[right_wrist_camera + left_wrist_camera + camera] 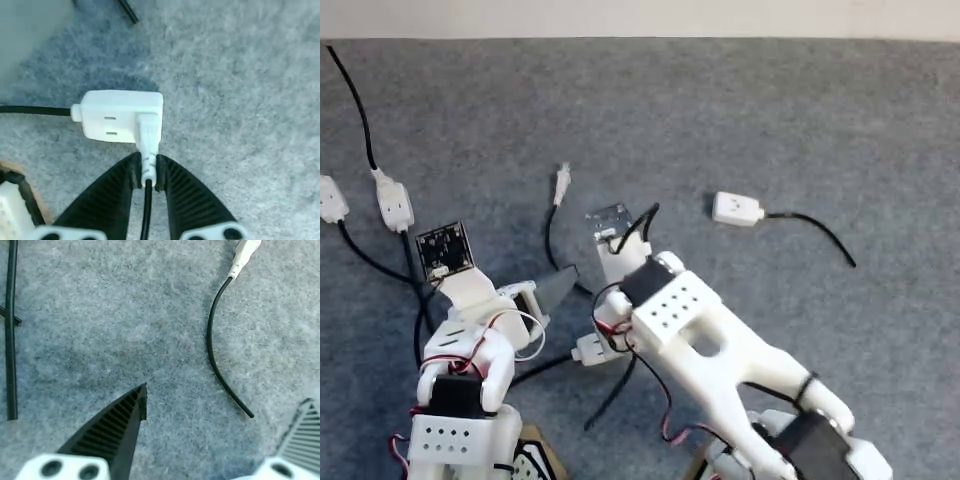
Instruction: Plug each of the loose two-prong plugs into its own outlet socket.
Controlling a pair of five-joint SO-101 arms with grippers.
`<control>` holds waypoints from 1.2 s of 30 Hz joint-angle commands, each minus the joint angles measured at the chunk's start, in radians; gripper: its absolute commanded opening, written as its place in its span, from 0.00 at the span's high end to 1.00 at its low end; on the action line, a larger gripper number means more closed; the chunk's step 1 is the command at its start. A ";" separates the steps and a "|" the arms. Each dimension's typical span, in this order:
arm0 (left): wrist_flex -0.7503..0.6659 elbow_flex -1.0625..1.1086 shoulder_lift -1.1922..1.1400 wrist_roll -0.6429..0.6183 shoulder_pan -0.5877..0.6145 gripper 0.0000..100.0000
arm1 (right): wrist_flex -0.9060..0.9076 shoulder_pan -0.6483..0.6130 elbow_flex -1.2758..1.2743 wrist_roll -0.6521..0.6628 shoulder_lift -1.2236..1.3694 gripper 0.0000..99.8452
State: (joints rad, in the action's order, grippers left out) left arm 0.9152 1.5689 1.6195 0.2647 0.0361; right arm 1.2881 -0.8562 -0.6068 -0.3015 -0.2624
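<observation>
Toward six o'clock on the grey counter, the right pincer is clamped on a white plug. Its two black fingers pinch the plug's narrow tail, where its black cord leaves it. That plug sits pushed against the end of a white outlet socket, body touching body, with no prong showing between them (two bare slots show on the socket's upper face). A second black cord runs from the socket's other end.

At about eight o'clock the left pincer hovers over bare counter with its fingers spread wide, gripping nothing. A loose plug lies beyond it, near eleven o'clock from the counter's middle. Its thin black lead curves back and reaches in between the spread fingers without touching either.

Another socket lies by itself at around two o'clock from the middle, its cord trailing toward three. Two more white sockets rest at the nine o'clock edge, one just beside the other, with black cords running off them.
</observation>
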 commanded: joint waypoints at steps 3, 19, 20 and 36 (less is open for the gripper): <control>-0.012 -0.002 0.007 -0.009 -0.008 0.57 | -0.035 -0.002 0.067 0.009 0.099 1.00; -0.011 -0.002 0.008 -0.009 -0.008 0.57 | -0.232 -0.001 -0.018 0.100 0.111 0.86; -0.011 -0.002 0.008 -0.009 -0.008 0.57 | -0.229 0.001 -0.022 0.101 0.105 0.81; -0.011 -0.016 0.001 -0.009 -0.002 0.57 | -0.159 0.225 0.128 0.298 -0.410 0.63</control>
State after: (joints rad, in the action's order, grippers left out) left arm 0.9152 1.5689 1.6195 0.2647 0.0345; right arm 1.1086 -0.6797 -0.5102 -0.0621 -0.4772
